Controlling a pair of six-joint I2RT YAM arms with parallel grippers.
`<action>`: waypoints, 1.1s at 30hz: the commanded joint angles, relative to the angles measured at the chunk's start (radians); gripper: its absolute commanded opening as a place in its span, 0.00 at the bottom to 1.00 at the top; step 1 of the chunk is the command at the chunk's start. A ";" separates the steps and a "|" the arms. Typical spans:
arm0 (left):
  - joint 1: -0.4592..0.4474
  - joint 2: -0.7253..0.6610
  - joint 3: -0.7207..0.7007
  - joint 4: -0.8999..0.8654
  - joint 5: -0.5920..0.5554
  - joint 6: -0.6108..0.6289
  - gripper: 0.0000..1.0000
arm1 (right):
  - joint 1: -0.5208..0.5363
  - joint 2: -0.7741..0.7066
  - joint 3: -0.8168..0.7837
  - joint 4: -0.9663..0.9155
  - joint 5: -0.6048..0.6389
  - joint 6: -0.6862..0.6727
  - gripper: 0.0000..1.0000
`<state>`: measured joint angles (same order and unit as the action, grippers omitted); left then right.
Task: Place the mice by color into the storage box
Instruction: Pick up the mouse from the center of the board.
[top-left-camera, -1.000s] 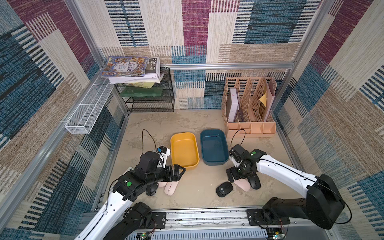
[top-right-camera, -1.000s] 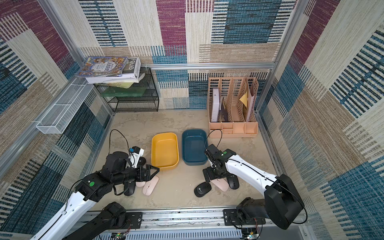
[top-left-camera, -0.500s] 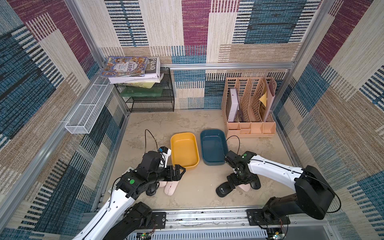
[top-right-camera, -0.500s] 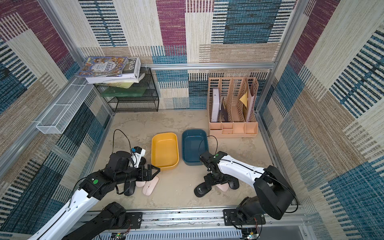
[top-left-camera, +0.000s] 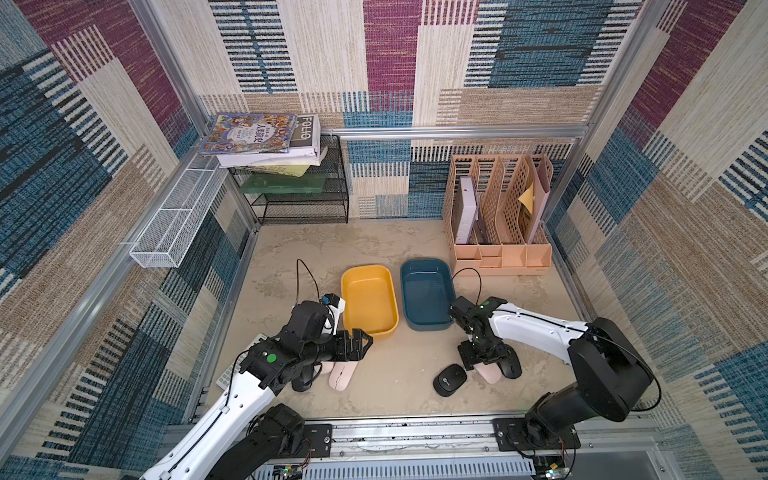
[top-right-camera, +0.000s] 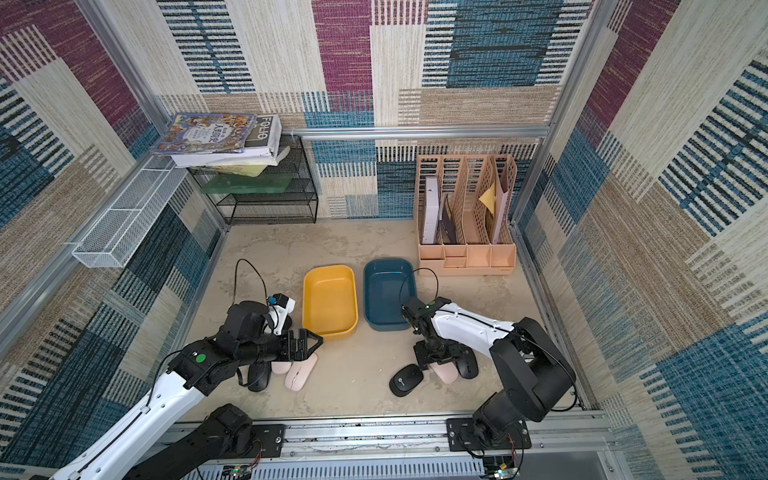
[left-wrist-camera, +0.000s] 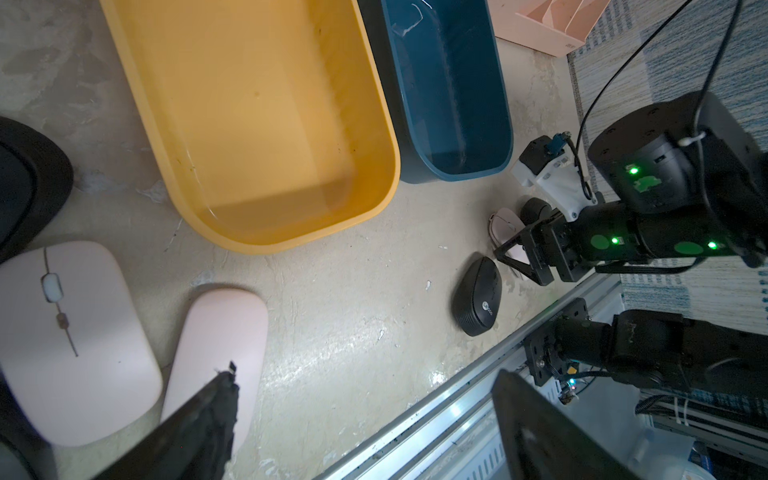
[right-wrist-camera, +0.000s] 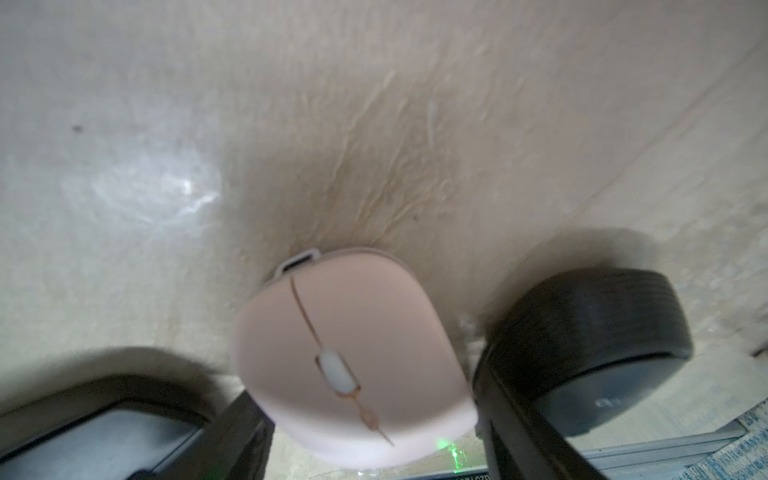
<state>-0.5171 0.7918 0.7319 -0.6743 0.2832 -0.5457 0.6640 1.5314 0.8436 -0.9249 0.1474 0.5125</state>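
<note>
My right gripper (top-left-camera: 484, 358) is down over a pink mouse (right-wrist-camera: 353, 361) that lies on the floor, with its fingers (right-wrist-camera: 511, 424) against both of the mouse's sides. Black mice flank it, one (top-left-camera: 449, 379) to its left and one (top-left-camera: 510, 365) to its right. My left gripper (top-left-camera: 362, 345) hangs open above two pink mice (left-wrist-camera: 70, 332) (left-wrist-camera: 220, 345), with another black mouse (top-left-camera: 301, 380) beside them. The yellow storage box (top-left-camera: 347, 291) and the blue one (top-left-camera: 405, 291) stand side by side, both holding nothing.
A white calculator (top-left-camera: 227, 374) lies half hidden under my left arm. A peach file organizer (top-left-camera: 498, 253) stands at the back right. At the back left is a black wire shelf (top-left-camera: 303, 199) with books. A metal rail (top-left-camera: 415, 428) runs along the front edge.
My right gripper has come down over the pink mouse between the two black ones, and its jaws have narrowed onto it. The left arm has barely moved.
</note>
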 joint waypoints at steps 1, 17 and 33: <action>0.000 0.009 0.000 0.026 -0.012 0.015 0.99 | -0.004 0.006 -0.006 0.013 -0.031 -0.014 0.69; 0.001 -0.014 -0.003 0.021 -0.050 0.014 0.99 | -0.059 -0.145 0.005 0.015 -0.048 0.017 0.40; 0.004 -0.051 0.054 -0.036 -0.123 0.007 1.00 | -0.129 -0.025 0.406 0.277 -0.354 0.027 0.34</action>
<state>-0.5144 0.7528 0.7784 -0.6895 0.1795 -0.5423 0.5209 1.4181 1.1942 -0.7227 -0.1387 0.5190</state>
